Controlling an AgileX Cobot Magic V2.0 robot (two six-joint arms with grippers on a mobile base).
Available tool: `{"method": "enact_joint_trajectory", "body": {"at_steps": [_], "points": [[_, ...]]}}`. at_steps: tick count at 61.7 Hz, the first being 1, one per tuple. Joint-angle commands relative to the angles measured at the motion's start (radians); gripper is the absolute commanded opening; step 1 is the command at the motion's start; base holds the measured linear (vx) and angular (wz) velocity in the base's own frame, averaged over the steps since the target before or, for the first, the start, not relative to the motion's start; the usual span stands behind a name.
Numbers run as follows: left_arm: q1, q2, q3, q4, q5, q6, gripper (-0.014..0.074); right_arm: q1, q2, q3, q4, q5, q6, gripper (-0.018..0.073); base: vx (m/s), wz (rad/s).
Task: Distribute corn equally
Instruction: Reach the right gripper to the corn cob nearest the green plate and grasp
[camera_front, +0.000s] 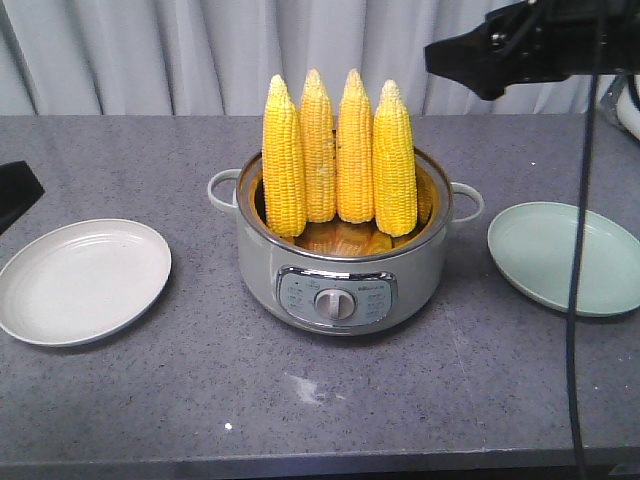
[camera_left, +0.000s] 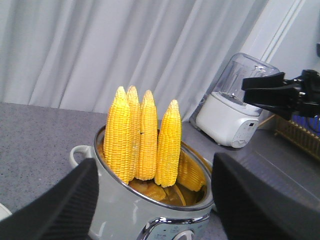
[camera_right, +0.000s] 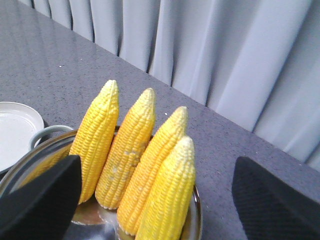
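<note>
1. Corn cobs (camera_front: 340, 150): all four stand upright, tips up, bases down in the electric pot (camera_front: 260, 262) at mid-counter (camera_front: 300, 400). They are packed in a row, touching or nearly so.
2. White plate (camera_front: 70, 300) lies on my left and pale green plate (camera_front: 560, 270) on my right. Both are well apart from the pot, and neither holds corn.
3. Left claw (camera_left: 152, 172): wide, holding nothing, raised, off to the left of the pot. Right claw (camera_right: 157, 167): wide, holding nothing, above the cob tips.
4. Handling (judgement): the cobs are stiff and probably fairly heavy. The kernel rows give some bite but may be slick. The taper would squeeze a tip grasp off, so I grip an outer cob across its upper middle, clear of the rim, and lift straight up. Neighbours may topple.
5. Views: the front view alone shows both plates and the pot's dial. The left wrist view alone shows a blender (camera_left: 227, 115) behind. The right wrist view shows the gaps between tips, plus only the white plate's edge.
</note>
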Motion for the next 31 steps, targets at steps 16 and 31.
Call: {"method": "enact_joint_trajectory", "body": {"at_steps": [16, 31], "points": [[0.001, 0.003, -0.034, -0.047, 0.004, 0.003, 0.0475, 0.101, 0.178, -0.091, 0.005, -0.226, -0.014, 0.0594, 0.00, 0.00], [0.001, 0.003, -0.034, -0.047, 0.004, 0.003, 0.0475, 0.116, 0.262, -0.091, 0.006, -0.286, -0.051, 0.0592, 0.00, 0.00]]}}
